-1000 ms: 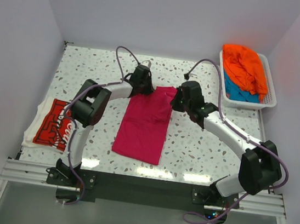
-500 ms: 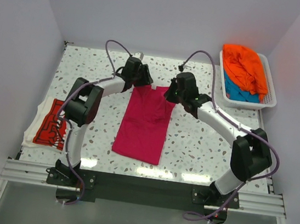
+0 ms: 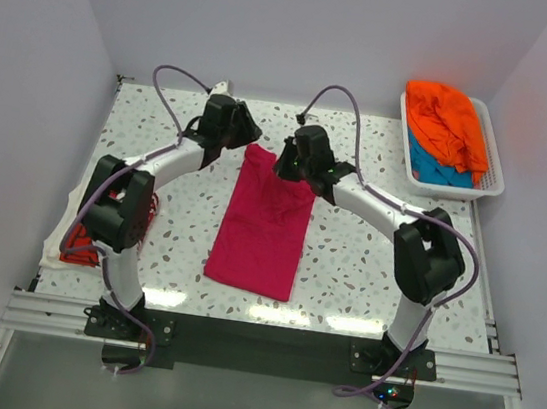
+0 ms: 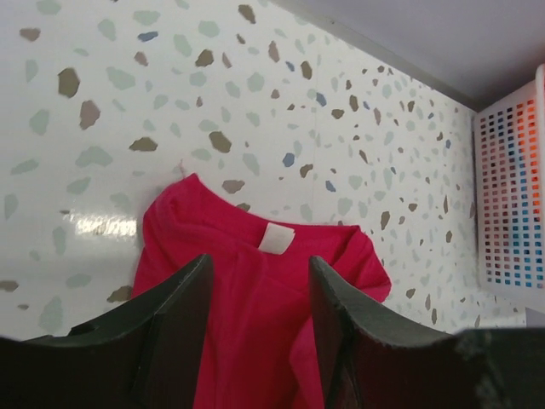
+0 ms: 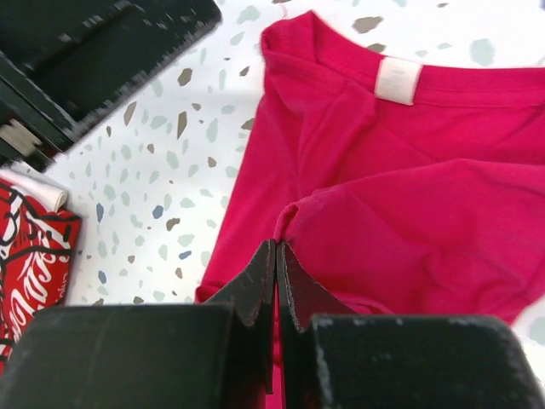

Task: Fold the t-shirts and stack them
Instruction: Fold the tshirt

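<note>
Left fingers (image 4: pixel 177 328) apart above a magenta-pink cloth t-shirt (image 3: pixel 262 228) on the speckled desk (image 3: pixel 356 266), right fingers (image 5: pixel 277 264) pinching its fold: a one-sided pull could skew it.

Speckled tabletop (image 3: pixel 366 267) carries three items: magenta-pink t-shirt (image 3: pixel 263 225) lying lengthwise at centre, red lettered t-shirt (image 5: pixel 30 247) at left edge, white basket (image 3: pixel 454 192) at far right corner.

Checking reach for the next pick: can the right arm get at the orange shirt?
Probably yes: the orange shirt lies on top in the open basket, nothing between. But the right gripper seems shut on the pink shirt and must release first.
</note>
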Controlling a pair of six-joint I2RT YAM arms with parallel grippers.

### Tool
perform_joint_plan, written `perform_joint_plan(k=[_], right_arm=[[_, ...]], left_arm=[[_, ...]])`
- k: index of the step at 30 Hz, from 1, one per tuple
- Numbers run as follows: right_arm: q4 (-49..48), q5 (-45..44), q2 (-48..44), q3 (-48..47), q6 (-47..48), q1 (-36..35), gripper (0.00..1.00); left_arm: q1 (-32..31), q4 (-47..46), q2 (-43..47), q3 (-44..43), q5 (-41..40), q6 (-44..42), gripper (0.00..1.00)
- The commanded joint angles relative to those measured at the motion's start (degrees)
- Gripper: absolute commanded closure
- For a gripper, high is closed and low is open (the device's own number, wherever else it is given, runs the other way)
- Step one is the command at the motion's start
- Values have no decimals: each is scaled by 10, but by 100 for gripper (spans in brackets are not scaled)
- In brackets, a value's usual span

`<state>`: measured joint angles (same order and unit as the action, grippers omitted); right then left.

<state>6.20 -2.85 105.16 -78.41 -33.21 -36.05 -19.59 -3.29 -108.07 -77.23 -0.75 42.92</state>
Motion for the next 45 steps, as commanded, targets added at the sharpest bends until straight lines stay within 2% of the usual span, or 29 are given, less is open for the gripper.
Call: perform_joint_plan(k=[1,10,30,31,33,34,37,41,45], right_arm=[[-47,-2,20,-39,3,-16,100],[-59,-15,72,-77,19,-54,100],[-71,-13,170,-138,35,-88,100],[-67,-14,174,-142,39,-88,97],[-64,-12,179,-154,43,-88,80],[-64,-10,177,-156,46,-88,59],[-37,-7,160,-168,53,-88,41],[-2,-20,124,-177,47,-82,39],[51,-34,93,-157,13,-54,41]], left_arm=[[10,22,39,34,-38,27,47],[29,62,101,108,-84,63,48],[53,62,154,178,-67,74,48],[53,59,154,180,-60,71,48],[53,58,154,182,-55,67,46],[53,55,155,184,-49,66,45],[53,54,163,197,-43,61,43],[52,48,175,215,-27,52,43],[37,42,166,213,17,26,51]])
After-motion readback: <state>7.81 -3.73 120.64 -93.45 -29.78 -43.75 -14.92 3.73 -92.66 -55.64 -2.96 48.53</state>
